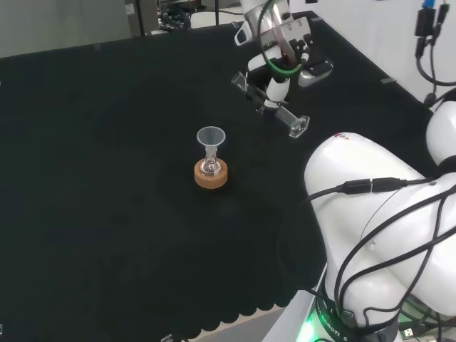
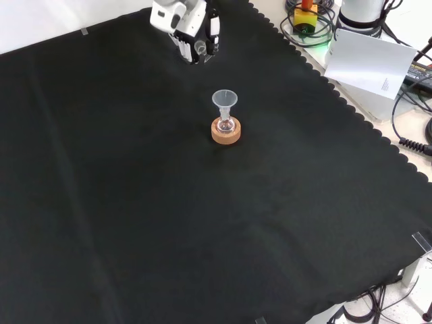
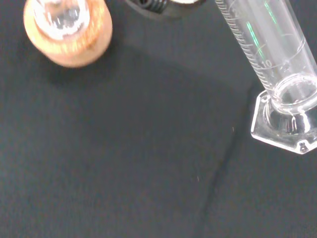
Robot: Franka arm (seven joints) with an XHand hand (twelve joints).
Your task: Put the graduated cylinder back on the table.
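Observation:
In the head view the clear graduated cylinder [image 1: 274,107] lies steeply tilted in the air. Its hexagonal foot [image 1: 297,126] is well above the black cloth and its mouth points to the upper left. The black and white hand [image 1: 283,51] has its fingers curled round the tube's middle. In the front view the hand [image 2: 192,28] sits at the top, behind the flask. The wrist view shows the cylinder's marked tube [image 3: 267,47] and foot [image 3: 283,125] well above the cloth; the foot does not touch it.
A small flask with a clear funnel [image 1: 210,137] stands on a cork ring [image 1: 211,174] mid-cloth, also seen as the cork ring [image 2: 226,131] and the cork ring [image 3: 69,30]. The arm's white links [image 1: 370,214] fill the head view's right. A white sheet [image 2: 371,61] and cables lie past the cloth's scalloped edge.

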